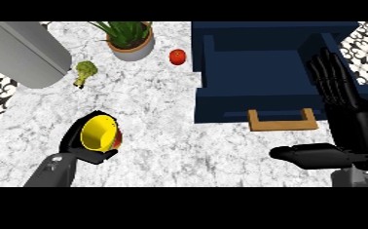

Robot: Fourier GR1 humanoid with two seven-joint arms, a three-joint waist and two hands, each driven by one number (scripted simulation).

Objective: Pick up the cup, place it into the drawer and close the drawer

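Note:
A yellow cup [97, 133] with a red outside lies tilted in my left hand [79, 147] at the lower left of the counter; the black fingers curl round it. The dark blue drawer [251, 72] stands open at the upper right, its inside showing, with a wooden handle [283, 121] on its front edge. My right hand [338, 106] is at the right edge beside the drawer's front corner, fingers straight and pointing up, thumb stretched out to the left, holding nothing.
A potted plant [129, 40] stands at the back, a red tomato [177, 56] to its right near the drawer. A piece of broccoli [84, 71] lies left of the pot. A large grey cylinder [32, 52] fills the back left corner.

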